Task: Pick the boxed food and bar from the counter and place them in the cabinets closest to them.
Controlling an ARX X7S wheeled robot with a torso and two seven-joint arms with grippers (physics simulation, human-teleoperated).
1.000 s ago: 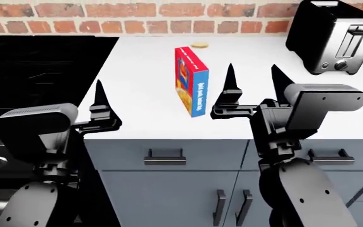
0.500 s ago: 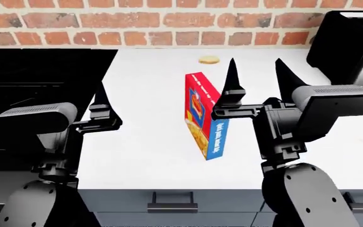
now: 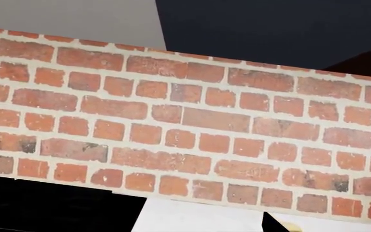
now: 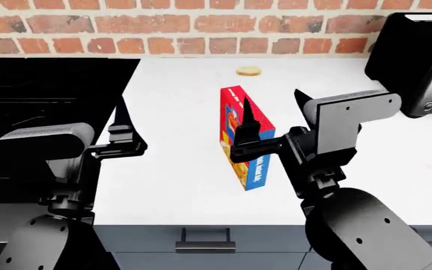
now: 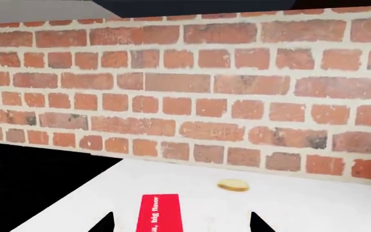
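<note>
I see the tall blue-and-red cardboard box (image 4: pixel 244 138) upright on the white stone bench (image 4: pixel 171 169), beyond my right jaws (image 4: pixel 274 115), which stand spread and empty. Left jaws (image 4: pixel 120 121): open and empty.

I've swung my right gripper (image 4: pixel 274 119) left across the worktop (image 4: pixel 178 169), so it now sits nearer the boxed food (image 4: pixel 246 138), but still short of it. The right wrist has also rolled, tilting its grey housing up.
</note>
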